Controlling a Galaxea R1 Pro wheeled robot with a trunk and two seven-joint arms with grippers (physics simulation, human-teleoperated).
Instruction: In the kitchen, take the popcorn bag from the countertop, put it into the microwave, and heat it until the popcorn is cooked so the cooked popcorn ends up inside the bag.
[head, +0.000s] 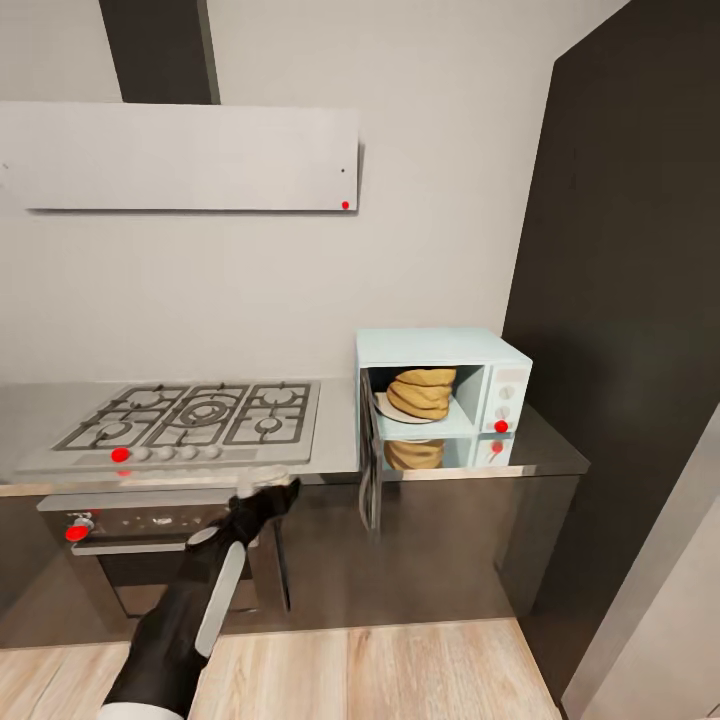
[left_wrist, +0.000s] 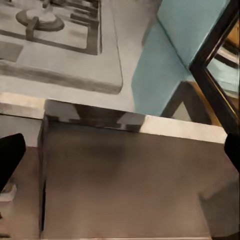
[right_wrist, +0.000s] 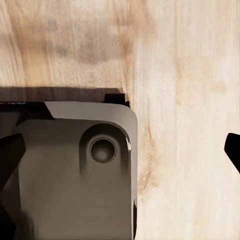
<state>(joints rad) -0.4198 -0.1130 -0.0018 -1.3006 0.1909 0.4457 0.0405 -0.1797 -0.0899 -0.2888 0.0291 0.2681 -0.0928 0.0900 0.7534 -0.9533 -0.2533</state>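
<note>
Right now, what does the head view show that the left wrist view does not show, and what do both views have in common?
Head view alone: the popcorn bag on a plate inside the microwave, its knob panel, the white hood, the black oven and the left arm with its gripper.

Left wrist view alone: the two dark fingertips, set wide apart, over the dark cabinet front.

Both: the gas hob, the countertop and the microwave's pale-blue body with its open door.
</note>
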